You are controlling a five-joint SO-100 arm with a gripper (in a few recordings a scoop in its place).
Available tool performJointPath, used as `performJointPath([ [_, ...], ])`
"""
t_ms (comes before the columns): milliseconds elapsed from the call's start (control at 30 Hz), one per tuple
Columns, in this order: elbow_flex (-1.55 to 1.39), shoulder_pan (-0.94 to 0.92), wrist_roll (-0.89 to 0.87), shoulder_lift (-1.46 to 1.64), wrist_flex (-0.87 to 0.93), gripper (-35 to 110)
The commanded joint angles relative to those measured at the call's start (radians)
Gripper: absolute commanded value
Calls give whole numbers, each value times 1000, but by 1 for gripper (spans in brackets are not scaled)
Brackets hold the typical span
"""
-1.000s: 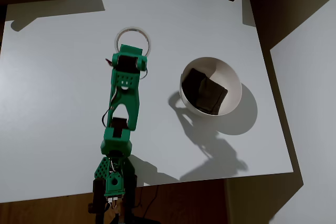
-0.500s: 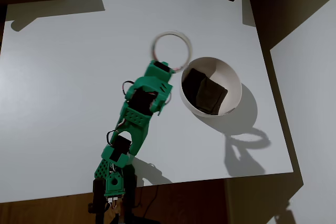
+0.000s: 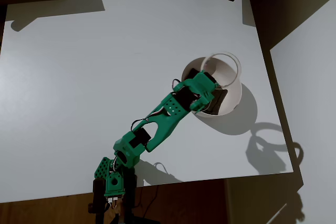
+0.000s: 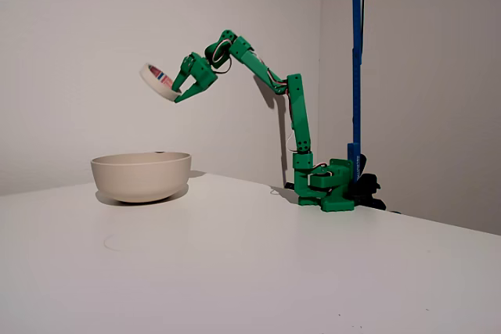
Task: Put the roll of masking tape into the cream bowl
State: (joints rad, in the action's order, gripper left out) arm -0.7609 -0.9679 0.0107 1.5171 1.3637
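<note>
Tape, the roll of masking tape (image 4: 160,81), hangs tilted in the air above the cream bowl (image 4: 141,174), pinched at one edge by the gripper (image 4: 182,86) of the green arm (image 4: 266,76). The overhead view places the ring (image 3: 220,71) over the bowl's rim (image 3: 237,88) and the dark cloth (image 3: 219,98) inside. Released from this height, it could strike the rim or bounce off the cloth onto the table (image 3: 79,66).

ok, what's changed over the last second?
The arm swung right in the overhead view, carrying the roll of masking tape from the table's middle to above the cream bowl. The claw stays shut on it, held high over the bowl in the fixed view. The bowl and the dark cloth inside haven't moved.
</note>
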Motion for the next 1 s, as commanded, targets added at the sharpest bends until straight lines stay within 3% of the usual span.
performJointPath([
  [0, 40, -31, 28, -48, -72, -8],
  [333, 40, -75, 86, -296, -172, -8],
  [700, 40, -84, 81, -341, -175, -8],
  [833, 40, -81, 54, -321, -166, 23],
  [967, 40, -81, 37, -313, -164, 23],
])
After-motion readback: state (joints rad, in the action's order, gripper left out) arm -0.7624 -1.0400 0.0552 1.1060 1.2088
